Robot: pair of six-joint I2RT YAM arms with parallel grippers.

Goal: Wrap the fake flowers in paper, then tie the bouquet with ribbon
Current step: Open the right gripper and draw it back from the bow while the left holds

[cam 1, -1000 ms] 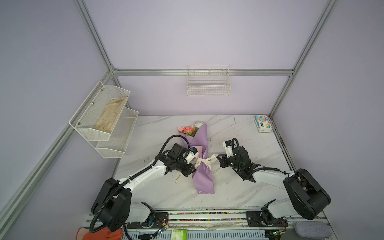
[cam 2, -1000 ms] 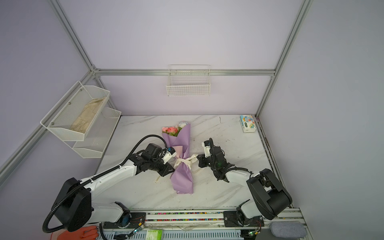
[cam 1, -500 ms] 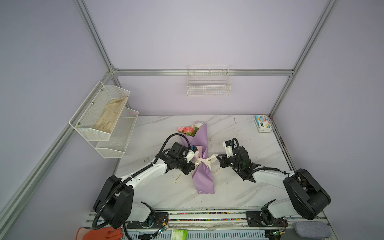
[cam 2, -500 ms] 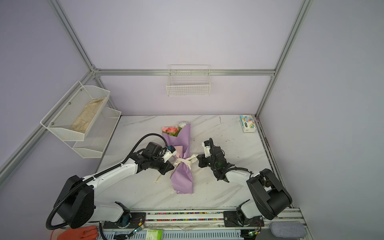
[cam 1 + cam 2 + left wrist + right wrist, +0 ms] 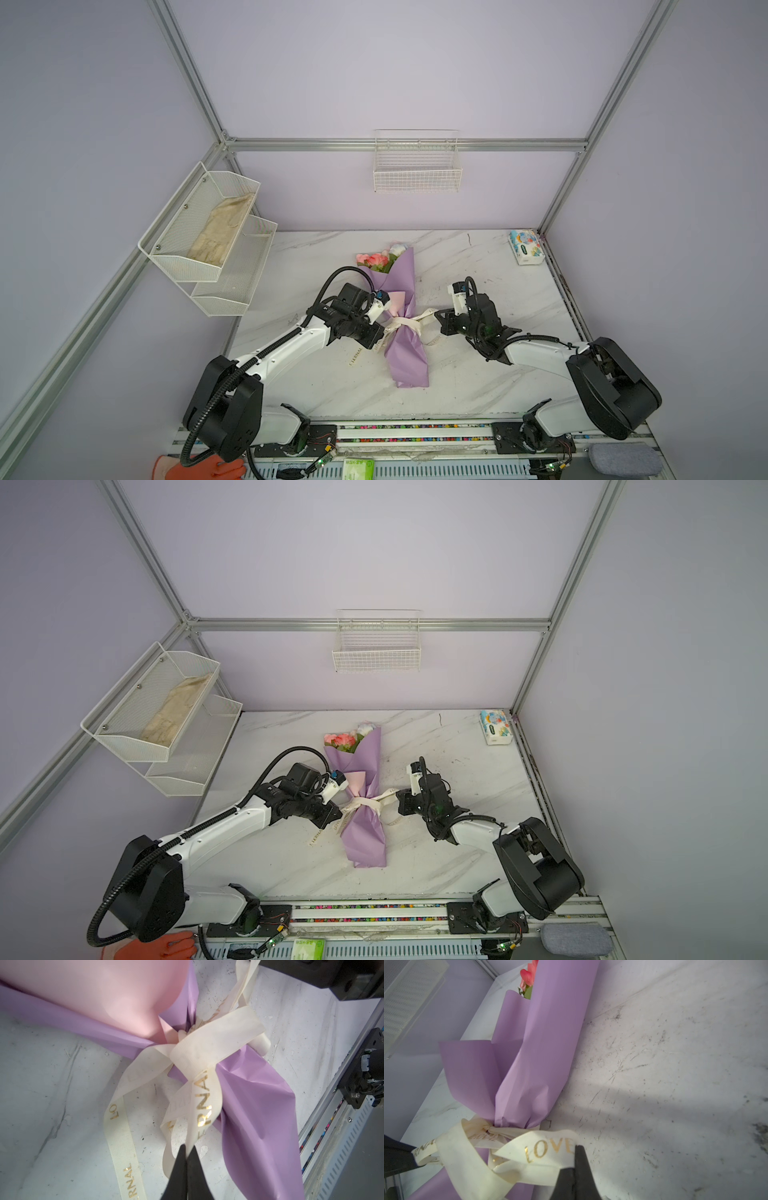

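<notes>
Ribbon (image 5: pixel 199 1051) was knotted round the bouquet (image 5: pixel 407 361), strands pinched by the left gripper (image 5: pixel 186 1148) and right gripper (image 5: pixel 574 1165) beside it, tightening judged outstanding.

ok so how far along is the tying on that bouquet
Done: the cream ribbon is already wrapped around the bouquet at its narrow waist and crossed into a loose knot. In hand: the left pincer and right pincer are each shut on a ribbon strand, on opposite sides. To do: the loops look slack, so pulling them snug and letting go probably remains.
</notes>
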